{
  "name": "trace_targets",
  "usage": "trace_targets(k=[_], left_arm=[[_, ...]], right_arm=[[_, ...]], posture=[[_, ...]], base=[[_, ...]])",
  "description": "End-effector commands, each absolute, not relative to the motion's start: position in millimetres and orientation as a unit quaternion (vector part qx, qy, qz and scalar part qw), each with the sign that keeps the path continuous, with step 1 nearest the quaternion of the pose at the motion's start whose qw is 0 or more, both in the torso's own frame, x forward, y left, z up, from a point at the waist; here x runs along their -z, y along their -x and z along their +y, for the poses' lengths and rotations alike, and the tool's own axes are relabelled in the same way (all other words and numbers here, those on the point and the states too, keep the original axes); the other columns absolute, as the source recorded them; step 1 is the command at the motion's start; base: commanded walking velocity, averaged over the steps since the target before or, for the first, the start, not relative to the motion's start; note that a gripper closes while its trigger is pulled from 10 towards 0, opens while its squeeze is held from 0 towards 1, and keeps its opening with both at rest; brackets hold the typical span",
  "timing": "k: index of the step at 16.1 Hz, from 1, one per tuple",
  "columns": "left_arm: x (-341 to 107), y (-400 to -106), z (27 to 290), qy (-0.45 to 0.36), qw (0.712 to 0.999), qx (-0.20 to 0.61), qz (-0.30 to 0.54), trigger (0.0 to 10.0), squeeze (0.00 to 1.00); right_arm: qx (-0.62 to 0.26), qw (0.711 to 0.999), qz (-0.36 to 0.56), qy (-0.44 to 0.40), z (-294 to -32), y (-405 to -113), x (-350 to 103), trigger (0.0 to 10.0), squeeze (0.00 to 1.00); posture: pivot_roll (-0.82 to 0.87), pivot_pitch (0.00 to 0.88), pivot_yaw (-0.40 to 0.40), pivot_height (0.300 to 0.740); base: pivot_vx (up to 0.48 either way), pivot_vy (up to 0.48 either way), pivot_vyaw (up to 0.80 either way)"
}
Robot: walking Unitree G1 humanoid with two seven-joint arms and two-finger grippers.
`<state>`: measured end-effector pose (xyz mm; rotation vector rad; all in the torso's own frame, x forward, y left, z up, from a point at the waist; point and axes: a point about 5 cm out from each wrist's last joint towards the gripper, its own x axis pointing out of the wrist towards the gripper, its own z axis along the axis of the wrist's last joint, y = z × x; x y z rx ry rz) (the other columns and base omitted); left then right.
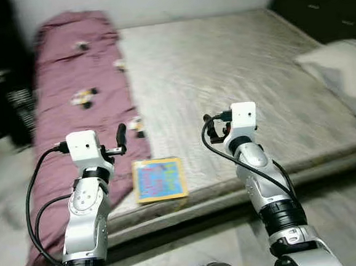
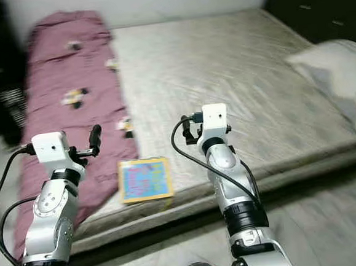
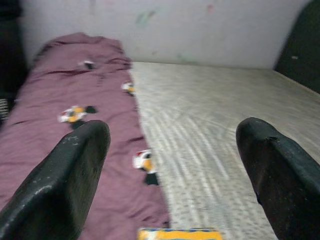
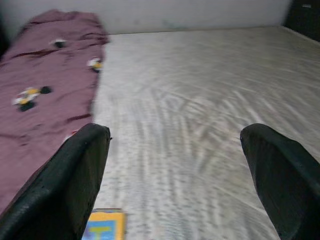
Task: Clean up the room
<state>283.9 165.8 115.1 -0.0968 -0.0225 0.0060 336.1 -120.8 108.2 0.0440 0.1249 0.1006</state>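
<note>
A flat, colourful book [image 1: 160,179] is seen at the near edge of the bed [image 1: 235,73], beside the maroon blanket [image 1: 72,116]; it is judged light, stiff and thin, best pinched by its overhanging edge; left gripper [image 3: 175,165] and right gripper [image 4: 175,170] are held above the bed's near edge, fingers spread, empty.

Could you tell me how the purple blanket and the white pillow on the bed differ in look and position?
The purple blanket runs along the bed's left side, and its near end hangs over the edge; the white pillow sits at the right edge. The blanket is printed with small cartoon figures; the pillow is plain. The blanket lies long and flat, the pillow is plump and compact. Both rest on the grey mattress.
</note>
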Motion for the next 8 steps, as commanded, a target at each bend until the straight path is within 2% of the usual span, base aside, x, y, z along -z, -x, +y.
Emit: trace_targets(k=[1,6,8], left_arm=[[-119.5,-285.8,165.6,0.046,0.999,-0.003,-0.019,10.0,0.0],[-121.4,-285.3,164.3,0.051,0.998,0.005,-0.026,10.0,0.0],[-121.5,-285.3,164.1,0.052,0.998,0.006,-0.026,10.0,0.0]], right_arm=[[-0.044,0.997,0.062,-0.026,-122.3,-337.9,-110.0,10.0,0.0],[-0.043,0.997,0.062,-0.029,-122.7,-337.7,-110.2,10.0,0.0],[-0.041,0.997,0.063,-0.03,-123.1,-337.6,-110.0,10.0,0.0]], posture=[[-0.05,0.0,-0.039,0.74],[-0.05,0.0,-0.035,0.74],[-0.05,0.0,-0.035,0.74]], base=[[0.0,0.0,-0.58],[0.0,0.0,0.0],[0.0,0.405,-0.56]])
